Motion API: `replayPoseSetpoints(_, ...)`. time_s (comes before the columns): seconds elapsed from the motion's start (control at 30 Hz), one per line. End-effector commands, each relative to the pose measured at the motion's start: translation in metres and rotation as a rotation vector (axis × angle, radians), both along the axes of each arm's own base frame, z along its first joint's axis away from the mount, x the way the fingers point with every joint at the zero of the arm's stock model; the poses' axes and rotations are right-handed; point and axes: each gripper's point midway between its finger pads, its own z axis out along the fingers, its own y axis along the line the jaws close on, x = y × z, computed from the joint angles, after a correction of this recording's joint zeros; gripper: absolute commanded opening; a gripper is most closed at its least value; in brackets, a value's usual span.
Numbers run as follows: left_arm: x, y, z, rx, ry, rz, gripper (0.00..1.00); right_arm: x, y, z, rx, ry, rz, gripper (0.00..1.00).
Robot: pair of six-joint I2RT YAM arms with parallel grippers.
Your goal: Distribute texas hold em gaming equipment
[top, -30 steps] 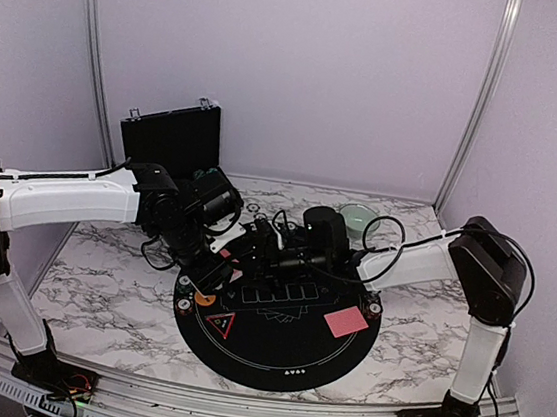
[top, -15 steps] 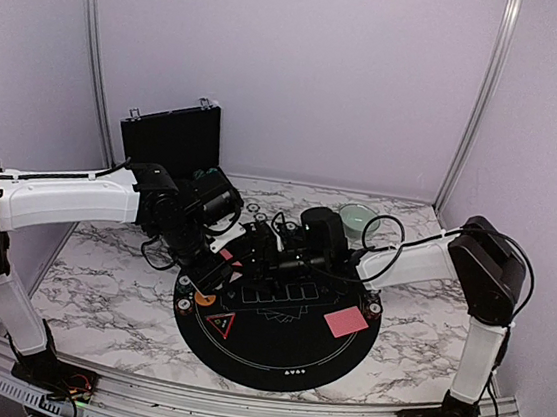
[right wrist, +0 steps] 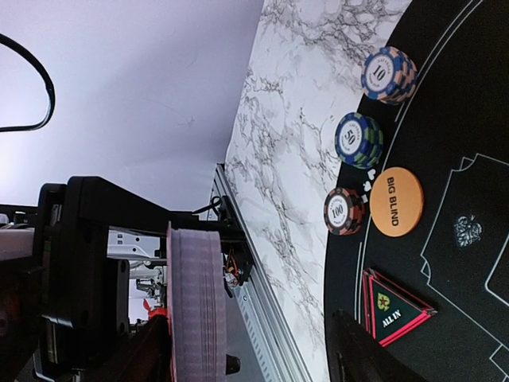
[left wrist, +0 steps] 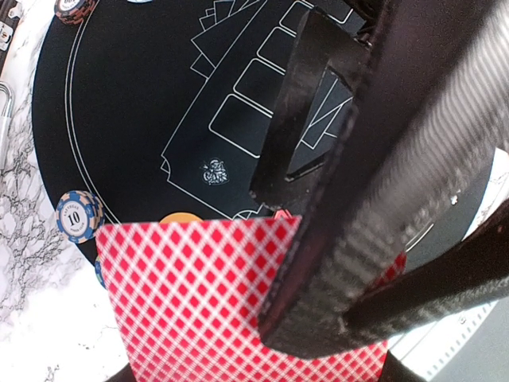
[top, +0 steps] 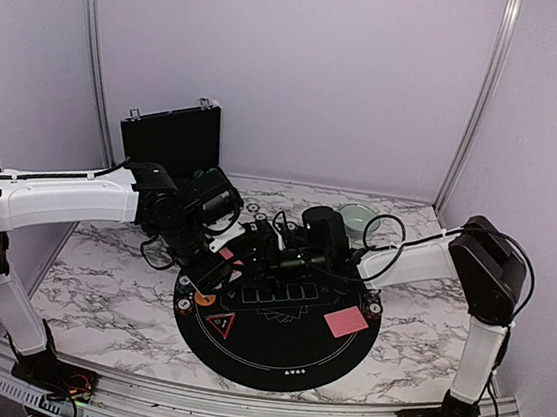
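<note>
Red-backed card deck (right wrist: 195, 302) is pinched by L gripper (top: 222, 261) above far-left part of black mat (top: 272, 354). R gripper (right wrist: 248, 334) is spread w/ the deck between its fingers; contact can't be told. Chip stacks (right wrist: 389, 75) & BIG BLIND disc (right wrist: 396, 201) are set at mat's left edge, and a pink card pile (top: 346, 323) lies on its right.
</note>
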Motion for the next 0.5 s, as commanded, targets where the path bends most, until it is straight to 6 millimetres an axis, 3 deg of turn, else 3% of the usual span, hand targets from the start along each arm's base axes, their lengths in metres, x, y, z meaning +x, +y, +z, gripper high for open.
replayPoseSetpoints(0.0,0.0043,-0.0023,0.0259,-0.056,-0.047,-0.001,0.5,0.0092,-0.0059,0.0054,-0.007,-0.025,-0.036,0.65)
replayPoseSetpoints(0.47,0.0045,-0.0024,0.0261,-0.058,-0.046,0.0,0.5,0.0127,-0.014,0.0102,-0.003,-0.031,-0.055,0.65)
